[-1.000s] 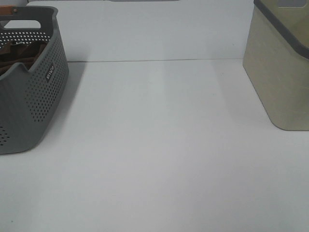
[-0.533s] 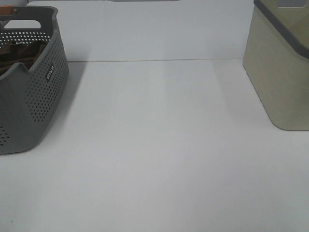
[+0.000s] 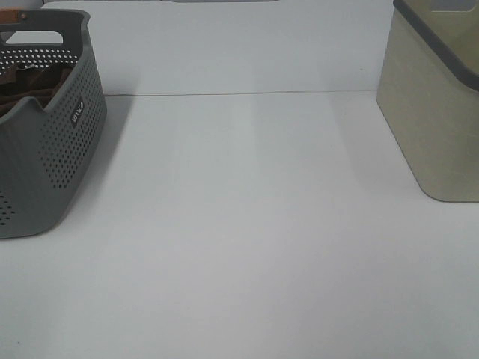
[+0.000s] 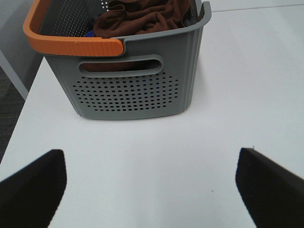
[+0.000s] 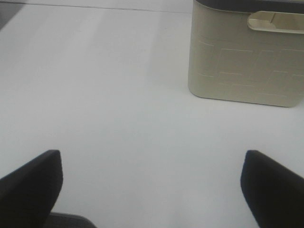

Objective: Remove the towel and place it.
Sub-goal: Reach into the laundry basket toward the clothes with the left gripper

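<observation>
Pre-grasp: towel [image 4: 142,16] heaped inside the grey perforated basket [image 4: 137,90], not yet touched.

The dark brown towel lies bunched in the basket, which has an orange handle [image 4: 71,45] and stands at the left side of the white worktop [image 3: 247,224]. The left end effector [image 4: 149,156] faces the basket's end wall from short of it, spread wide and empty. The right end effector [image 5: 152,156] is likewise wide and empty, facing the beige bin [image 5: 247,61]. Judged step: approach. The next move calls for the left arm to clear the rim, descend into the heap and close on a fold.
</observation>
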Robot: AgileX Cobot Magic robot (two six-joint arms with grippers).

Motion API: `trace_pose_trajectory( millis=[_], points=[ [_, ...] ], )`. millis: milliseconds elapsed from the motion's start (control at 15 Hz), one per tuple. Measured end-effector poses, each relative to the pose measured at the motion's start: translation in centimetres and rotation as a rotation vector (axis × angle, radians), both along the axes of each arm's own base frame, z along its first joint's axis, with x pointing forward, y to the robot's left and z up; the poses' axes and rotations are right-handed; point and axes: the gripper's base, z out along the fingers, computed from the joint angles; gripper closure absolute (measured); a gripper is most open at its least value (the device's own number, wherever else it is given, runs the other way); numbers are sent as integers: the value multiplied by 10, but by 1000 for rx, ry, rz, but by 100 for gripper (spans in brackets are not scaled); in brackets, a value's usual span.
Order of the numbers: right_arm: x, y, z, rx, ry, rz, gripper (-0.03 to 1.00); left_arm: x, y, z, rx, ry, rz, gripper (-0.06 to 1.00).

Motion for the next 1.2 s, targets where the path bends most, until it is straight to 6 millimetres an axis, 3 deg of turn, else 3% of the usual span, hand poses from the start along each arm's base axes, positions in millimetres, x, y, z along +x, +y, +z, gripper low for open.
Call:
trace_pose_trajectory(
  millis=[133,267,467,600,1200],
  points=[
    [0,0,0,0,0,0,1,0,-1,1,-6,-11,-4,4],
    [0,0,0,0,0,0,1,3,-1,16,-5,-120,-4,5],
    [0,0,0,0,0,0,1,32,0,32,-3,-193,-5,8],
    [0,0,0,0,0,0,1,64,1,40,-4,-176,-5,9],
    [0,0,0,0,0,0,1,235,12,59,121,317,9,13]
  ],
)
